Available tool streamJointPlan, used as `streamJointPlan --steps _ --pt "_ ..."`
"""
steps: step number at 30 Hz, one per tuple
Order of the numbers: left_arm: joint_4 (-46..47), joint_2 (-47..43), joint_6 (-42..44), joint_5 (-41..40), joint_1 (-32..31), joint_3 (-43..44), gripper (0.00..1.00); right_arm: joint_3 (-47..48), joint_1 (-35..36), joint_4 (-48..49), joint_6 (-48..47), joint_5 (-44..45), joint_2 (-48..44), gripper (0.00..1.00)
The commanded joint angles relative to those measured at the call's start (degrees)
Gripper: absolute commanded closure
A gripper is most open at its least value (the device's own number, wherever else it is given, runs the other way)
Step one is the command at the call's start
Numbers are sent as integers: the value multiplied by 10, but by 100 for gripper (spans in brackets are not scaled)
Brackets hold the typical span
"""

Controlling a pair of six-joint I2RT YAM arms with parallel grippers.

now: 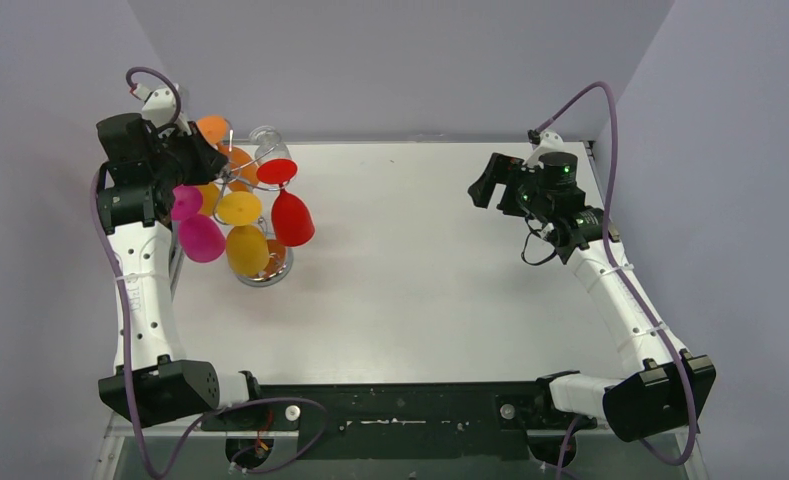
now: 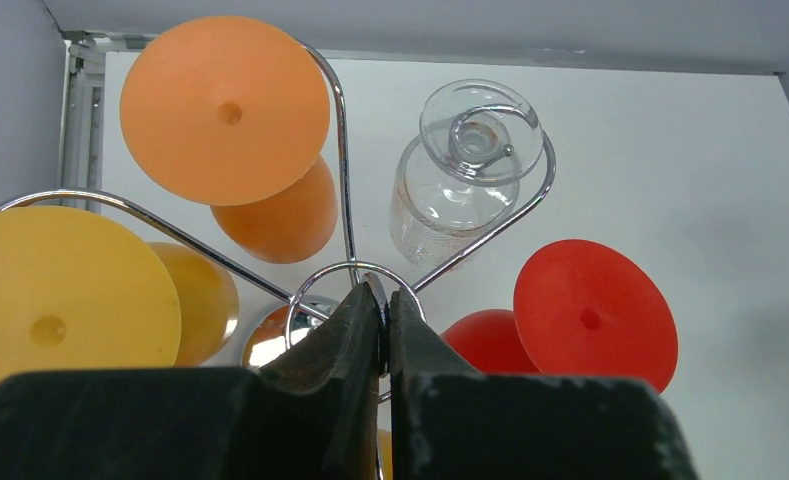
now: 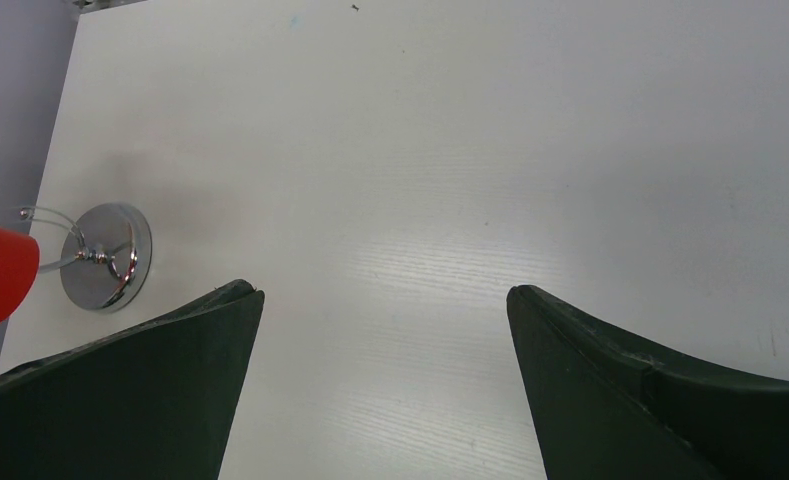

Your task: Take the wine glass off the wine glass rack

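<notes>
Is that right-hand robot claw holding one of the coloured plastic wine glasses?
No: in the right wrist view the right gripper has its jaws spread wide, with only the white table showing between them.

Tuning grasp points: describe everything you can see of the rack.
The rack is shiny silver wire: curled arms fan out from a small top ring above a round mirror-like base, which stands on the white table at its far left. Coloured glasses and a clear glass hang upside down from the arms. The left fingers are shut on the top ring, apparently pinching the wire.
</notes>
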Motion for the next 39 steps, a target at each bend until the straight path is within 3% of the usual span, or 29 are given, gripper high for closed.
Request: streamJointPlan --steps 1,28,37,39 --pt "100 -19 -33 53 0 43 100 28 2 10 6 0 -1 0" --pt "158 -17 -95 78 0 66 100 14 2 26 7 -4 1 0" --pt "121 -49 -54 28 0 17 100 -32 2 89 -1 -84 -13 0" --pt "119 -55 -52 25 0 8 87 -42 2 107 -1 -100 -15 0"
